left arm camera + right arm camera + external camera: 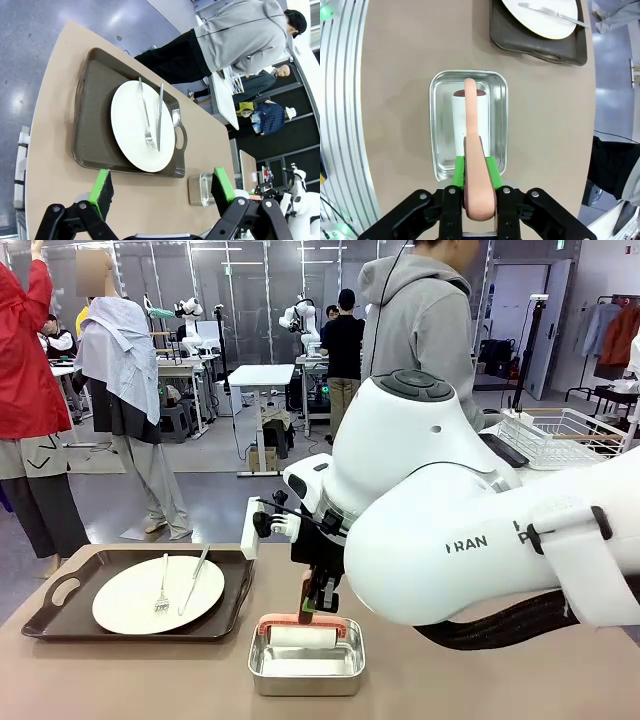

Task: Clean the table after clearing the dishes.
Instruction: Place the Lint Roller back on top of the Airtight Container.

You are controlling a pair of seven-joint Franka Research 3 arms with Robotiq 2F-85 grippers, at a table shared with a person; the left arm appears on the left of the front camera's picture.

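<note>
The steel pan (262,668) sits close to the near edge of the table (130,680), about at its middle. Bare top lies open to its left and right. Over the pan, the right gripper (475,167) points down, its fingers clamped narrow on the salmon handle (470,120) of a lint roller. The roller's white roll (303,637) hangs over the pan.

The left gripper (161,180) hangs above the table with its fingers spread wide and nothing between them, looking down on the tray.

Farther back and to the left lies the dark brown tray (60,615). A strip of bare top separates it from the pan, and its far rim runs close along the table's far edge. On it is a white plate (130,605) with a fork (163,590) and knife (195,578) lying side by side.

Beyond the far edge a person (420,320) in a grey hoodie stands beside a white wire dish rack (560,435).
</note>
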